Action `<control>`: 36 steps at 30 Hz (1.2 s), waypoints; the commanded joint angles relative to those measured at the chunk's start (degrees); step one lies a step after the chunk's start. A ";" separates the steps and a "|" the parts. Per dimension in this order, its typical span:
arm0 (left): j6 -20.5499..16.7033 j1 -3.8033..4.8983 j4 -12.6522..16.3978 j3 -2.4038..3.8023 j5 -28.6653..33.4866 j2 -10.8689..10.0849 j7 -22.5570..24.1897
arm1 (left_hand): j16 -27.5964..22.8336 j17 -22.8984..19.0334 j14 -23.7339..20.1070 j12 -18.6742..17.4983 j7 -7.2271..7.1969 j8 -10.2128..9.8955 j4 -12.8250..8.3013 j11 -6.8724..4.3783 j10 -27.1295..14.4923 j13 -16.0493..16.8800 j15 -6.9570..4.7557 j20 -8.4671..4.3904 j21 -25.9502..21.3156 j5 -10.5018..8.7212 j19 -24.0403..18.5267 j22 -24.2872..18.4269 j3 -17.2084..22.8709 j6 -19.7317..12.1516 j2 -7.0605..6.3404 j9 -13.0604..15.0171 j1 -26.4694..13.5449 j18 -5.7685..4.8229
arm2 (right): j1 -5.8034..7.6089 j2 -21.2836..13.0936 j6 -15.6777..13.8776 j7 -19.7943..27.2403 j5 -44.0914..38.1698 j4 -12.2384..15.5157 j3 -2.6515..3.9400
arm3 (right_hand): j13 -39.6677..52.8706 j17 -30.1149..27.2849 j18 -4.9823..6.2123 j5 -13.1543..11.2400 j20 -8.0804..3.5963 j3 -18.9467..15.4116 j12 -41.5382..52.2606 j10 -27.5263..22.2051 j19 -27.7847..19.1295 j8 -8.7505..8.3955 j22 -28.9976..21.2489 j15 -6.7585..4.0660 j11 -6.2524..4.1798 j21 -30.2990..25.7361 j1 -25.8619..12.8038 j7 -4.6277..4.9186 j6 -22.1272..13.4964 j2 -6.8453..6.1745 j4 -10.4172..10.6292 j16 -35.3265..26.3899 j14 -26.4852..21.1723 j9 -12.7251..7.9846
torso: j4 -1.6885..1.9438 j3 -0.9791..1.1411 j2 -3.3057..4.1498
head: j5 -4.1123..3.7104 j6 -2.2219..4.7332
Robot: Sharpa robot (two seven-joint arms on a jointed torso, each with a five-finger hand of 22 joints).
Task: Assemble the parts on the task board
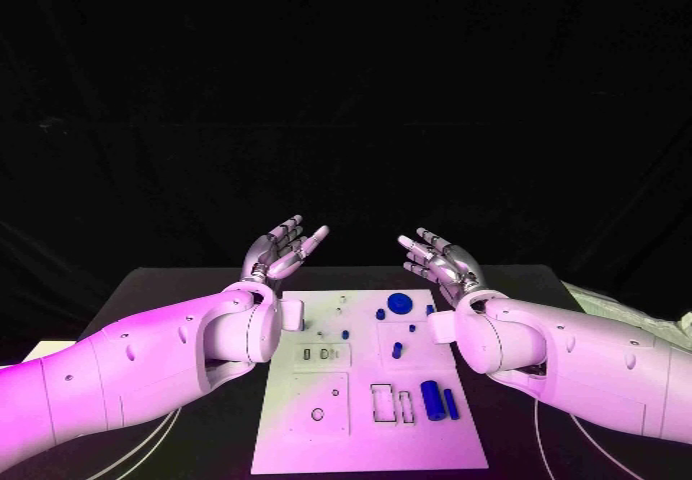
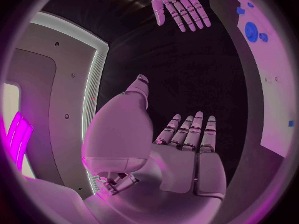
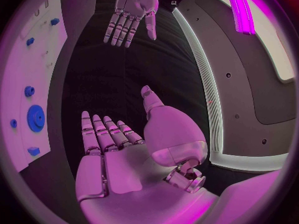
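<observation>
Both robot hands, left (image 1: 281, 250) and right (image 1: 440, 258), are hovering wide and empty beyond the task board (image 1: 325, 435), where loose blue parts (image 1: 431, 398) are lying unassembled, work seemingly unstarted.

Robotics lab or test cell, staged for recording. Black surface (image 1: 173, 285) backed by black drapery (image 1: 346, 110) closing off the whole background. White task board (image 1: 361, 440) laid flat at centre, carrying small blue parts (image 1: 400, 301) and cut-out slots. Two white robot arms reaching over the surface, left hand (image 1: 284, 247) and right hand (image 1: 440, 258) both raised with palms facing each other and fingers spread, holding nothing. Thin cables (image 1: 144, 445) trailing across the near edge. Grey panelled walls with lit strip edging (image 2: 96, 79) seen from the wrist views. No domestic furnishing; purely bench-test equipment.
</observation>
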 commanded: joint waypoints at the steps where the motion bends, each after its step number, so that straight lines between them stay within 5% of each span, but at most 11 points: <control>1: 3.94 0.11 -0.07 0.01 -0.73 0.13 0.86 | 0.49 0.14 1.24 0.31 5.91 0.45 0.78 0.41 0.97 0.13 0.51 1.01 0.45 0.42 0.52 0.18 0.28 1.00 -0.27 0.14 3.07 1.51 | 0.51 0.60 13.31 -3.49 -4.73 -1.30 -0.31 | 0.42 0.36 1.49 -0.41 0.48 1.05 0.78 4.24 3.48 0.68 0.53 0.46 0.43 1.10 5.22 9.32 3.27 0.61 -2.41 0.77 4.00 0.38 | 0.00 -0.02 0.01 | 0.00 0.00; 5: 3.94 0.11 -0.07 0.01 -0.73 0.13 0.86 | 0.59 0.22 1.77 0.39 6.12 0.51 0.76 0.62 1.45 0.19 0.62 1.08 0.51 0.39 0.71 0.22 0.52 1.30 -0.05 0.19 3.23 1.72 | 0.88 1.04 16.99 -4.47 -5.79 -2.31 -0.63 | 0.96 0.93 2.53 -1.14 0.41 2.27 1.69 11.17 11.16 1.39 1.65 -0.35 -0.03 3.24 8.03 9.10 8.34 0.78 -4.20 1.71 11.43 0.89 | 0.00 -0.02 0.01 | 0.00 0.00; 8: 3.94 0.11 -0.07 0.01 -0.73 0.13 0.86 | 1.23 0.66 5.39 0.68 6.68 0.78 0.66 1.22 3.99 0.39 1.02 1.21 1.20 0.29 3.41 0.63 1.38 3.09 1.09 0.36 3.70 2.00 | 1.11 1.30 19.19 -5.06 -6.43 -2.92 -0.83 | 1.98 1.94 4.10 -1.35 0.29 3.59 4.09 24.85 18.60 3.00 2.69 -1.84 -1.16 5.77 10.80 8.57 17.46 0.57 -6.30 4.22 25.54 1.80 | 0.00 -0.02 0.01 | 0.00 0.00; 9: 3.94 0.11 -0.07 0.01 -0.73 0.13 0.86 | 1.83 1.00 8.30 1.00 6.94 1.05 0.59 1.59 6.25 0.59 1.24 1.20 1.74 0.21 5.49 0.93 1.87 4.73 1.90 0.53 3.93 1.90 | 1.16 1.36 19.68 -5.19 -6.57 -3.05 -0.87 | 2.20 2.07 4.74 -1.37 0.29 4.09 5.00 29.80 19.86 3.54 2.82 -2.43 -1.77 6.37 11.52 8.20 21.02 0.54 -6.97 4.93 29.63 2.07 | 0.00 -0.02 0.01 | 0.00 0.00; 12: 3.94 0.11 -0.07 0.01 -0.73 0.13 0.86 | 4.42 2.24 19.37 2.03 7.88 2.14 0.13 2.54 13.87 1.11 1.63 1.06 4.20 -0.03 14.72 2.19 2.73 10.83 3.81 1.08 4.53 1.68 | 1.22 1.44 20.30 -5.35 -6.75 -3.22 -0.92 | 1.85 1.81 5.96 -1.96 0.34 5.52 5.31 34.20 22.08 3.96 2.82 -3.58 -2.83 7.31 13.03 7.22 27.72 0.40 -8.78 5.06 33.57 2.19 | 0.00 -0.02 0.01 | 0.00 0.00; 13: 7.11 -0.05 0.38 0.01 -0.77 -1.71 2.44 | 5.70 2.70 23.16 2.35 7.93 2.63 -0.13 2.21 16.78 1.25 0.93 1.02 6.16 -0.05 21.29 3.15 2.87 13.55 4.42 1.31 4.80 2.31 | 1.97 0.79 13.95 -1.81 -16.99 -6.41 -0.84 | 1.80 1.78 6.13 -2.31 0.29 5.94 5.05 34.80 22.43 3.74 2.74 -3.68 -2.94 7.41 13.39 7.06 28.62 0.24 -9.31 4.82 34.18 2.09 | -0.07 0.13 0.63 | -0.16 0.38; 16: 8.33 -0.05 1.30 0.02 -2.63 -2.75 2.47 | 7.33 3.00 29.33 4.53 7.45 4.31 -1.18 0.86 31.34 2.16 -0.87 0.81 8.44 -0.14 29.22 3.80 2.55 23.33 5.98 2.01 5.07 3.86 | 2.37 0.15 12.54 -1.91 -20.34 -6.39 -0.74 | 1.77 1.81 6.50 -2.99 0.15 7.46 4.52 37.08 23.88 3.48 2.59 -4.34 -3.52 7.95 14.68 6.55 33.11 -0.38 -9.91 4.41 36.52 2.13 | -0.02 0.21 1.37 | -0.18 0.70; 21: 9.56 -0.02 3.22 0.04 -4.09 -4.49 2.17 | 8.73 3.71 36.15 5.32 6.19 5.36 -3.03 -0.79 36.98 2.05 -2.90 -0.38 10.35 -0.15 36.92 4.15 1.62 32.95 7.26 2.28 5.28 4.71 | 3.09 -0.79 10.82 -2.41 -25.21 -6.16 -0.50 | 1.71 1.80 6.66 -3.33 -0.69 10.01 3.56 40.66 26.86 3.18 2.60 -5.46 -4.33 9.25 15.06 5.93 40.29 -1.59 -9.95 4.14 40.60 2.36 | -0.02 0.22 2.56 | -0.40 1.28; 29: 11.10 0.04 7.36 0.18 -5.01 -7.36 1.20 | 9.12 5.59 41.61 4.89 4.97 4.96 -5.10 -2.07 41.10 2.07 -4.51 -2.13 10.75 -0.17 42.56 3.88 0.51 36.26 8.25 1.95 5.55 4.71 | 4.62 -1.84 9.98 -6.17 -37.85 -6.84 -0.10 | 1.82 2.17 6.56 -3.99 -4.34 13.62 2.65 46.15 35.47 2.96 4.45 -8.33 -6.04 14.67 14.30 4.92 44.41 -3.82 -9.96 5.19 48.90 2.45 | -0.13 0.15 4.73 | -1.20 1.92; 36: 12.26 0.12 12.06 0.74 -1.55 -9.65 -1.03 | 8.62 6.30 42.54 4.33 4.84 4.52 -6.05 -2.26 42.04 2.06 -4.77 -2.44 10.44 -0.19 44.00 3.60 -0.06 37.00 8.42 1.90 5.69 4.69 | 6.38 -2.12 12.24 -16.40 -59.48 -6.64 0.28 | 1.87 3.23 6.34 -4.00 -8.03 13.65 2.19 49.47 41.73 2.81 9.51 -11.12 -7.74 24.14 14.70 3.74 46.47 -6.54 -9.77 7.51 57.45 2.45 | 0.03 0.10 7.35 | -2.08 2.93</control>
